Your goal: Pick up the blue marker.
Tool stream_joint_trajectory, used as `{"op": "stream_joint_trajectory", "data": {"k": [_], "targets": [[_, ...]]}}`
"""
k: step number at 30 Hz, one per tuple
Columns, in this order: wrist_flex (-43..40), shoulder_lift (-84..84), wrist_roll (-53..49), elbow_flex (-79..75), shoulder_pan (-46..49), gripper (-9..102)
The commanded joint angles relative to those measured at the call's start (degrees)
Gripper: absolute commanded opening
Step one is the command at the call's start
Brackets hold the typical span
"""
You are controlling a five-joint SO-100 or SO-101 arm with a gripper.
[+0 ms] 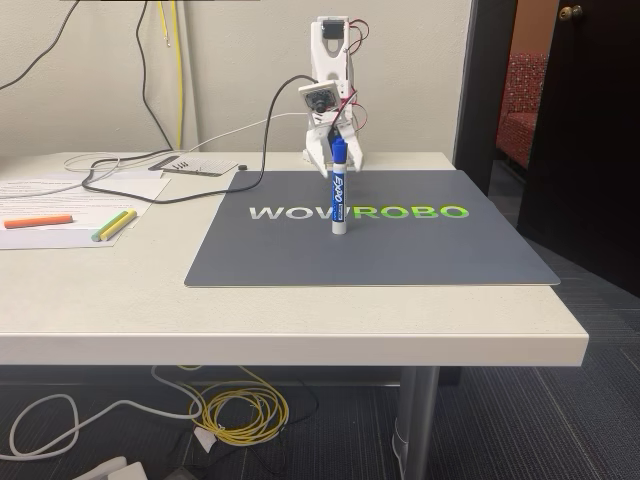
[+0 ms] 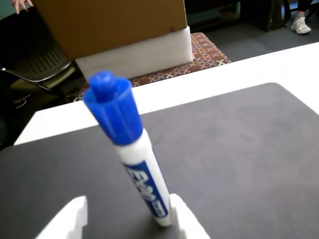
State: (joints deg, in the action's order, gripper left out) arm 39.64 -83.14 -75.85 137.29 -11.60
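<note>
The blue marker point(image 1: 338, 195) stands upright on its end on the grey mat point(image 1: 420, 250), blue cap on top. In the fixed view my gripper point(image 1: 336, 158) hangs just behind the cap, near the mat's back edge. In the wrist view the blue marker point(image 2: 134, 159) rises between my two white fingertips point(image 2: 67, 219), with its base close beside the right one. The gripper point(image 2: 127, 216) is part open, the gap a little wider than the barrel. I cannot tell whether the right finger touches the marker.
An orange pen point(image 1: 38, 220) and yellow and green pens point(image 1: 115, 225) lie on papers point(image 1: 60, 190) at the table's left. Black and white cables point(image 1: 150, 165) trail near the arm's base. A cardboard box point(image 2: 109, 25) stands beyond the table in the wrist view.
</note>
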Motion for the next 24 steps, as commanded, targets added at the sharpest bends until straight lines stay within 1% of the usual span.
{"op": "stream_joint_trajectory", "data": {"k": [1, 8, 13, 20, 24], "targets": [[-0.3, 0.4, -0.4, -3.4, -0.5, 22], [-0.4, 3.7, -0.8, -6.3, -0.3, 22], [1.8, 6.4, -0.8, -7.6, -0.4, 22], [1.5, 7.5, -0.8, -9.4, -0.4, 21], [1.4, 7.4, -1.1, -9.5, -0.2, 24]]}}
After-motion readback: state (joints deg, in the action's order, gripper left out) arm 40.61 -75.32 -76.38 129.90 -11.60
